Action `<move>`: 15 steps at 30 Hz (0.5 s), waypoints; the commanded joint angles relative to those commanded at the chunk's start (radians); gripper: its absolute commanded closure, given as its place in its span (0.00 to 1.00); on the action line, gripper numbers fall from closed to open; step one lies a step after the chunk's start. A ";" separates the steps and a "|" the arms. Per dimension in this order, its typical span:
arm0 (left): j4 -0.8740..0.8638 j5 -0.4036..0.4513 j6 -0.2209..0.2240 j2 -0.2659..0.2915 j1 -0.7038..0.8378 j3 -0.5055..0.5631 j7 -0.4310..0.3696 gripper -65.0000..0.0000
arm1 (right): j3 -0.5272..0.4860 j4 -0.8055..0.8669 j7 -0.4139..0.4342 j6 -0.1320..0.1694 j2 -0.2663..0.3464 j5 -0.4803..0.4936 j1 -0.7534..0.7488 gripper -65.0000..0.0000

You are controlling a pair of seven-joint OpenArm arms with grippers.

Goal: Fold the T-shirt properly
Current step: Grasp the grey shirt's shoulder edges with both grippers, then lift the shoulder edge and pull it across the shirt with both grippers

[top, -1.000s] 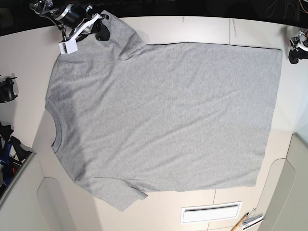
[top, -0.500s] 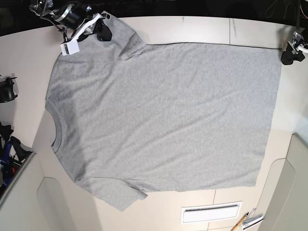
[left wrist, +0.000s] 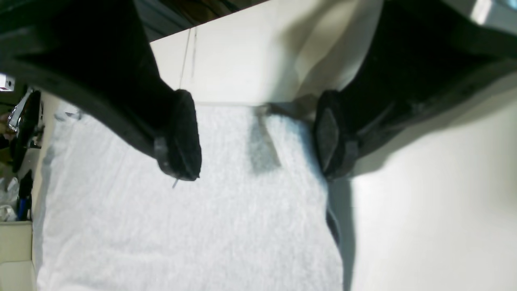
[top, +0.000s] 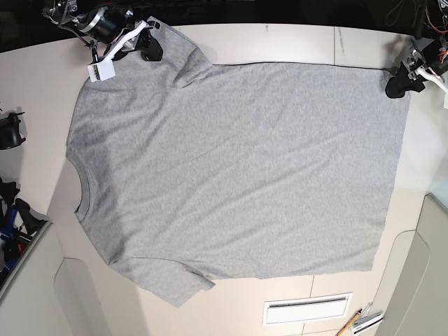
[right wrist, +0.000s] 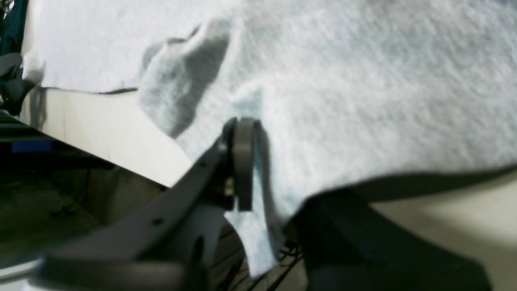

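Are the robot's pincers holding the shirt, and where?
The right pincer pinches the T-shirt by a bunched edge near the sleeve. The left pincer is open over a corner, holding nothing.

the right gripper (right wrist: 262, 182) pinches the grey t-shirt (right wrist: 363, 101) between its fingers.

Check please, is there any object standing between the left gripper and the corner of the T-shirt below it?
Nothing visible stands in the way: in the left wrist view, the open left gripper has only the T-shirt's corner between its fingers.
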 joint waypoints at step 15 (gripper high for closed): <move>0.000 0.094 0.000 0.005 -0.053 0.087 -0.022 0.58 | 0.000 0.000 0.016 0.000 0.000 0.000 0.006 0.87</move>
